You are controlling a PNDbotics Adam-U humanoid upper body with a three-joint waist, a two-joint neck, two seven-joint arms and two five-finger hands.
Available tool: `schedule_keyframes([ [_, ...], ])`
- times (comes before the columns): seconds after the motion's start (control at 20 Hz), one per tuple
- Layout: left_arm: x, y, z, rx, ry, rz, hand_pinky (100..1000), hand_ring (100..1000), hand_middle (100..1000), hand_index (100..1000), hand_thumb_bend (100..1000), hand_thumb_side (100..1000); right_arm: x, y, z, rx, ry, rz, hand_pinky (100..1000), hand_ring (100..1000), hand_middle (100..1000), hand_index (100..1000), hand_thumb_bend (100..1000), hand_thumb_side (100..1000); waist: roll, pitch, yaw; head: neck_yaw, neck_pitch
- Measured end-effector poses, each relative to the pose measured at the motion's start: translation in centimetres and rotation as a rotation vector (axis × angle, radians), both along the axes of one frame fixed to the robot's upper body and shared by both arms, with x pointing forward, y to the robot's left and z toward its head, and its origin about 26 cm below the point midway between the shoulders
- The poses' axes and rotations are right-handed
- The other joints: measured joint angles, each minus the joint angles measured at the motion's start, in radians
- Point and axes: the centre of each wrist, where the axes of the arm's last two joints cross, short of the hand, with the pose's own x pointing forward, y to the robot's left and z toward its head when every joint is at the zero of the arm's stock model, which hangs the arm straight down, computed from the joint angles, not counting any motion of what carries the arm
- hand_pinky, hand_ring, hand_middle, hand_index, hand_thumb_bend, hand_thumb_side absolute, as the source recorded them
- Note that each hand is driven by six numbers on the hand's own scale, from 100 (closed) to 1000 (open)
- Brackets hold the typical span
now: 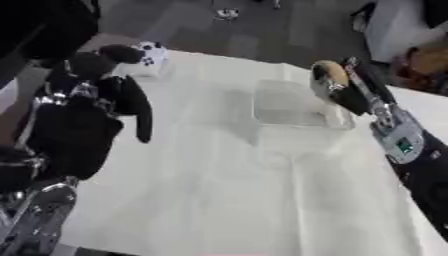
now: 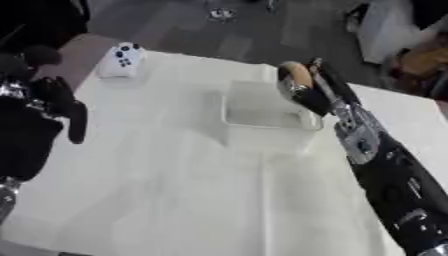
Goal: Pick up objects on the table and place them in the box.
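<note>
A clear plastic box (image 1: 293,106) stands on the white table, just right of centre. My right hand (image 2: 308,94) hovers over the box's right rim, its fingers curled round a tan, rounded object (image 2: 299,74). A white controller with dark buttons (image 2: 122,60) lies at the table's far left corner. My left hand (image 1: 105,107) is raised at the left side, fingers hanging relaxed and holding nothing.
The white cloth-covered table (image 1: 236,190) stretches wide in front of the box. Beyond the far edge is grey floor with a small object (image 1: 227,13). White and brown items (image 1: 420,55) stand off the table at the upper right.
</note>
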Motion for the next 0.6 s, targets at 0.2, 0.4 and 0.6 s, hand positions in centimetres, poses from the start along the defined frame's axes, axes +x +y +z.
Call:
schedule_keyframes([
  [0.2, 0.0, -0.2, 0.2, -0.004, -0.001, -0.013, 342, 559, 765, 756, 693, 757, 0.1, 0.1, 0.1, -0.011, -0.03, -0.023, 100, 100, 100, 311, 194, 1000, -0.002, 0.002, 0.007, -0.005, -0.025],
  [0.4, 0.1, -0.4, 0.6, -0.01, -0.008, -0.03, 343, 559, 764, 756, 697, 754, 0.2, 0.7, -0.4, -0.027, -0.047, -0.027, 100, 100, 100, 363, 100, 1000, -0.003, 0.009, 0.015, -0.012, -0.037],
  [0.6, 0.1, -0.5, 0.6, -0.016, -0.004, -0.04, 344, 559, 764, 756, 708, 753, 0.3, 0.9, -1.1, -0.089, -0.017, -0.02, 333, 566, 719, 790, 419, 1000, -0.005, 0.009, 0.018, -0.021, -0.043],
])
